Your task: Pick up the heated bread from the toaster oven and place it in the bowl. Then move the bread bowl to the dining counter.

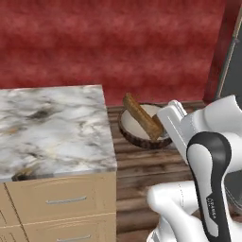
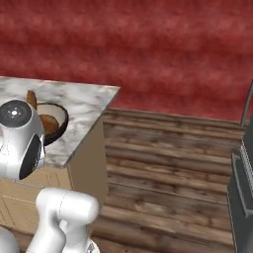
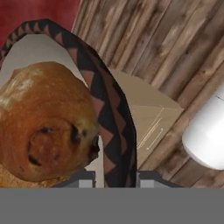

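My gripper (image 3: 116, 178) is shut on the rim of the bowl (image 3: 103, 100), which is dark brown with a zigzag band outside and pale inside. The heated bread (image 3: 46, 122), a golden-brown bun with dark spots, lies in the bowl right by the fingertips. In the left base view the bowl (image 1: 136, 138) hangs in the air just right of the dining counter (image 1: 52, 127), with the white hand and gripper (image 1: 164, 132) at its right rim. The right base view has the bowl (image 2: 58, 114) and the bread (image 2: 48, 123) in front of the marbled dining counter (image 2: 84, 106). The toaster oven is out of view.
A long brown baguette stick (image 1: 142, 116) leans in the bowl. Under the bowl lie wooden floor planks (image 3: 175, 48) and the counter's tan cabinet side (image 3: 148, 113). Tan drawers with silver handles (image 1: 66, 200) sit below the slab. A dark grey appliance (image 2: 243, 192) stands right; a red wall (image 1: 118, 42) lies behind.
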Robot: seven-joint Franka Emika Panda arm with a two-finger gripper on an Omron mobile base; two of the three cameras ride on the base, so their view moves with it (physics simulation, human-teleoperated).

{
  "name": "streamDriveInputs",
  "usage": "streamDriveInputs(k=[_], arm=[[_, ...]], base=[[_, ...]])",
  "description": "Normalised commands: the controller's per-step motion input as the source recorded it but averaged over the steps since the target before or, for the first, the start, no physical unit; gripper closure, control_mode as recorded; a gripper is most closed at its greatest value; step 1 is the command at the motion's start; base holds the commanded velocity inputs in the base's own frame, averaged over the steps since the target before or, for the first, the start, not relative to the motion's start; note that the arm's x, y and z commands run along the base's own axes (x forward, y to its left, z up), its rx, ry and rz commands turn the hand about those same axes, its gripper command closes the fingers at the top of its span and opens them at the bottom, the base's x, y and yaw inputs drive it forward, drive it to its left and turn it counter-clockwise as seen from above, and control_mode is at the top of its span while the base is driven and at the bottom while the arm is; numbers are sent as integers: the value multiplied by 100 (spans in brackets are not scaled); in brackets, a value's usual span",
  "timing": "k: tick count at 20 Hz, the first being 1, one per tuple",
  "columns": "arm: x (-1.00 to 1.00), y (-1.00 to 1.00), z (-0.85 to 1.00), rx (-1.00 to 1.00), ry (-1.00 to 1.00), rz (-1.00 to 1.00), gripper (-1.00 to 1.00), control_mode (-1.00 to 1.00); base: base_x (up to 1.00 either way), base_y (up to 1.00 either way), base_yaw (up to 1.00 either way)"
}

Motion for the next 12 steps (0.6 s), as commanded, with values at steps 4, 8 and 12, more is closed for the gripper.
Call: streamDriveInputs(k=[4, 8, 12], arm=[[0, 0, 0, 0, 0, 0, 100, 100], [0, 0, 0, 0, 0, 0, 100, 100], [48, 38, -14, 0, 0, 0, 100, -100]], base=[[62, 100, 1], [0, 100, 7], [12, 50, 3]])
